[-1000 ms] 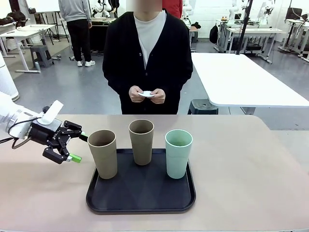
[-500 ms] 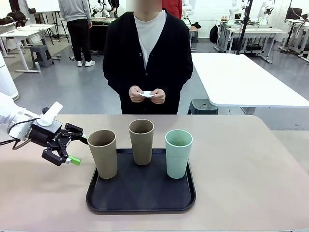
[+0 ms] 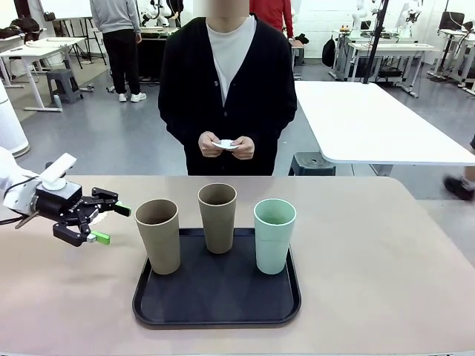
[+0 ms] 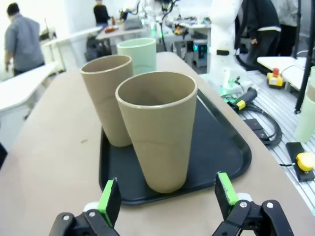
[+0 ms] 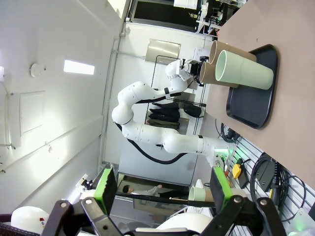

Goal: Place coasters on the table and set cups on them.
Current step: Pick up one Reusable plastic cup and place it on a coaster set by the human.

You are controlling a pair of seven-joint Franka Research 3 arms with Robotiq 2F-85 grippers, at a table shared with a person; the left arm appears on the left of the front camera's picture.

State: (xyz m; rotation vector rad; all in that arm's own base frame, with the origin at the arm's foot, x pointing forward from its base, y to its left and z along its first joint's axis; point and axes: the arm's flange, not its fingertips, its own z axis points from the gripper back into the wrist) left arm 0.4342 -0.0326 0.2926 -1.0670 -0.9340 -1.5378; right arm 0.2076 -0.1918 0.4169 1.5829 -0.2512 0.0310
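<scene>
**Coasters in the person's hands, cups on the tray**

The coasters are resting in the person's hands, held at waist height beyond the far edge of the worktop. I am seeing them as a thin white shape and cannot tell how many there are. The three cups are standing upright on the black tray in the middle of the worktop. One tan cup is at the tray's front left, a second tan cup is further back in the middle, and the mint cup is on the right. Each is standing apart from the others.

My left gripper is hovering over the worktop just left of the nearest tan cup and pointing toward it. Its green pads are spread apart with nothing between them, and the cup is standing ahead of them, untouched.

My right gripper is hanging well apart from the tray, which is showing far off past its fingers. Those fingers are standing wide apart and holding nothing.
</scene>
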